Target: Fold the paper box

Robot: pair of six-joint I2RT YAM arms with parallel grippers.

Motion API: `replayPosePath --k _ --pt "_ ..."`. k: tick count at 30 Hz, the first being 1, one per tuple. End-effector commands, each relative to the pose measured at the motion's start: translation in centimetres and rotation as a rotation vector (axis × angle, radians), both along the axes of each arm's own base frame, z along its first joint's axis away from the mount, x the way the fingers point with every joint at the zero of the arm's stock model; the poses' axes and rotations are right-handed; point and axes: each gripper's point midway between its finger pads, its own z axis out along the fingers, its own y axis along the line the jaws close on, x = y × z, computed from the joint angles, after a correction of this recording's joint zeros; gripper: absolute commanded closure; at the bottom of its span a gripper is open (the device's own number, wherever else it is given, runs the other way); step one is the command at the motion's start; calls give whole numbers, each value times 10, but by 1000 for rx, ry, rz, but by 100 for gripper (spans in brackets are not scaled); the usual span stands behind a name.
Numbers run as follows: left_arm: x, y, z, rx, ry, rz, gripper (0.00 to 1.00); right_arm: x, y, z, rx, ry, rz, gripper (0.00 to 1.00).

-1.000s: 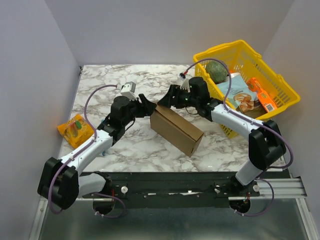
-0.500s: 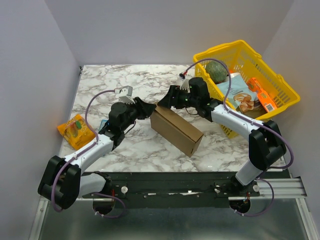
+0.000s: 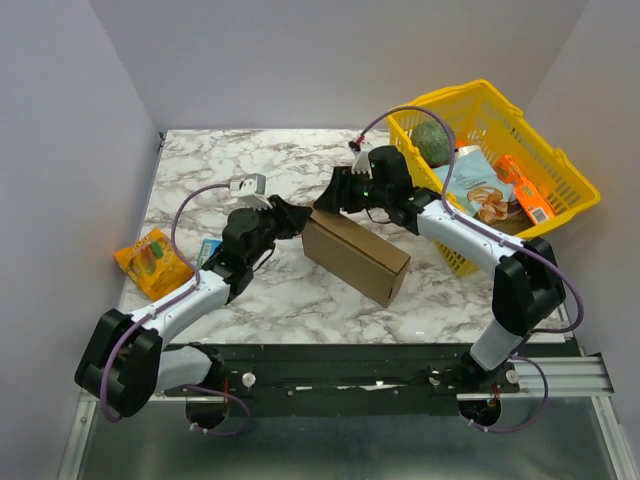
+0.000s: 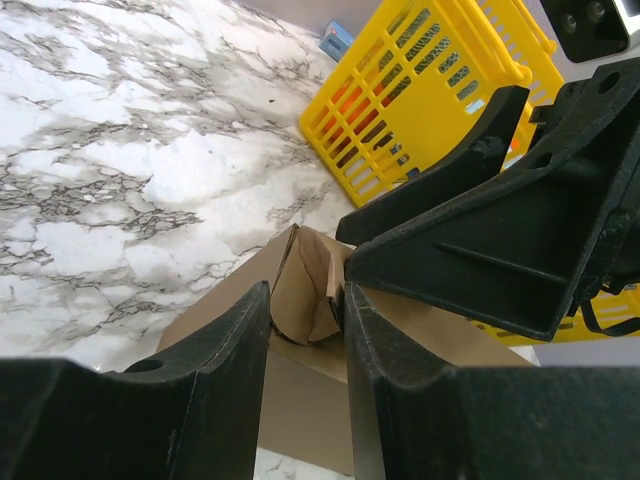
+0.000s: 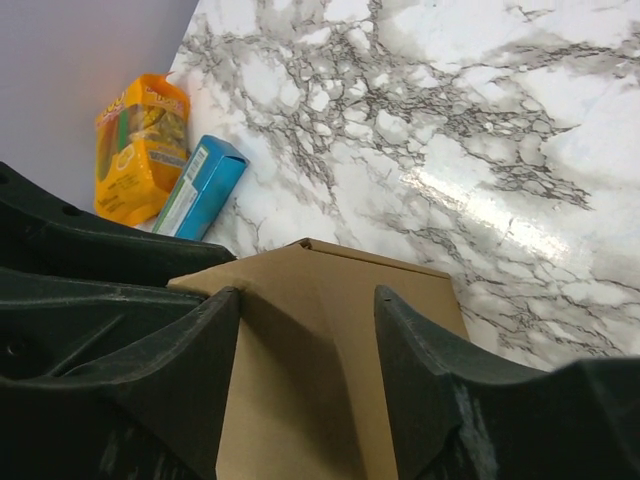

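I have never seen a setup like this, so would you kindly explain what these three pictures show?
These are two robot arms bolted at the near edge of a marble table. The wide picture looks down from above and behind them. The other two come from a camera on each wrist, so the black shapes at the bottom are that arm's own fingers, and those from the side are the other arm's. On the table lie a brown paper box, an orange snack packet, a blue carton and a yellow basket. Both grippers meet at one end of the box. The left gripper has its fingers either side of an end flap, though I cannot tell whether they pinch it. The right gripper is open, astride the box's corner.
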Motion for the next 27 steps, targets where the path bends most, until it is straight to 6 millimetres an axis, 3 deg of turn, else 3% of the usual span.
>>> replayPosePath --k 1,7,15,19,27 --pt "-109 44 -191 390 613 -83 76 -21 -9 -83 -217 157 40 41" --pt "-120 45 -204 403 644 -89 83 -22 -9 -96 -317 160 65 48" --pt "-129 47 -215 422 663 -93 85 -24 -18 -107 -403 153 70 54" --pt "-129 45 -210 412 642 -85 85 -31 -17 -95 -370 149 69 52" --pt "-144 60 -211 400 643 -28 78 -56 -8 -40 -232 89 86 45"
